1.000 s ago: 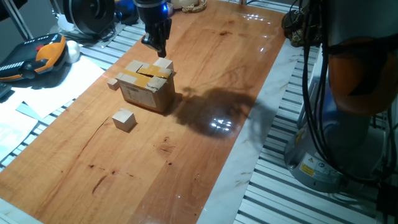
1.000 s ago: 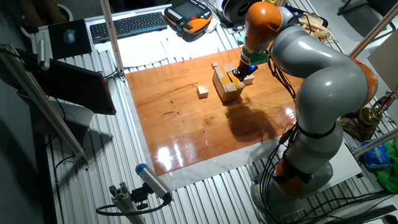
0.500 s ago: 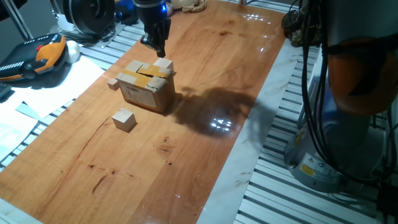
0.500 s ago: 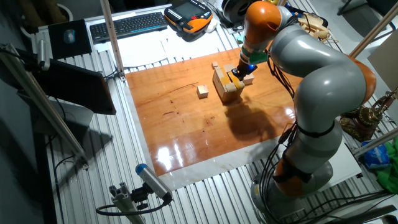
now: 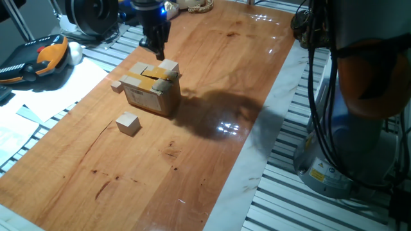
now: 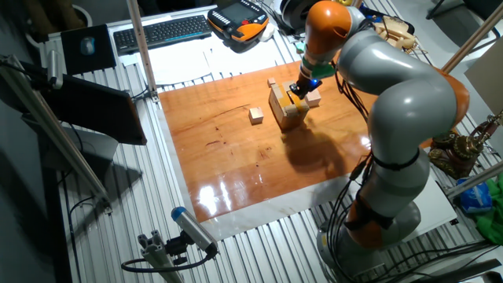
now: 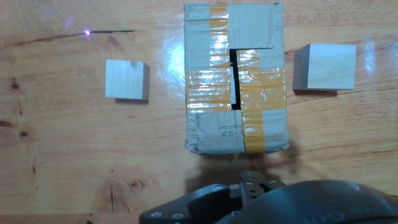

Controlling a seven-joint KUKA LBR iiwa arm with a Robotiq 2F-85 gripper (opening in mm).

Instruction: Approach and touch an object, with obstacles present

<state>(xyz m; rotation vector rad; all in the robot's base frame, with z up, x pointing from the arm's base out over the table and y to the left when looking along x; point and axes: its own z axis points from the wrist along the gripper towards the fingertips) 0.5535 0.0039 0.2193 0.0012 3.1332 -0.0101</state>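
Glossy wooden table (image 5: 212,77), cluttered benches around. Gripper (image 5: 155,46) above the taped cardboard box (image 5: 152,90), jaws shut on nothing. Smallest cube (image 5: 116,86) at the box's nine o'clock, probably tucked behind obstacles to force a detour.

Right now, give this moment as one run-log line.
tool above cardboard box | smallest cube untouched, beside box | jaws shut, empty
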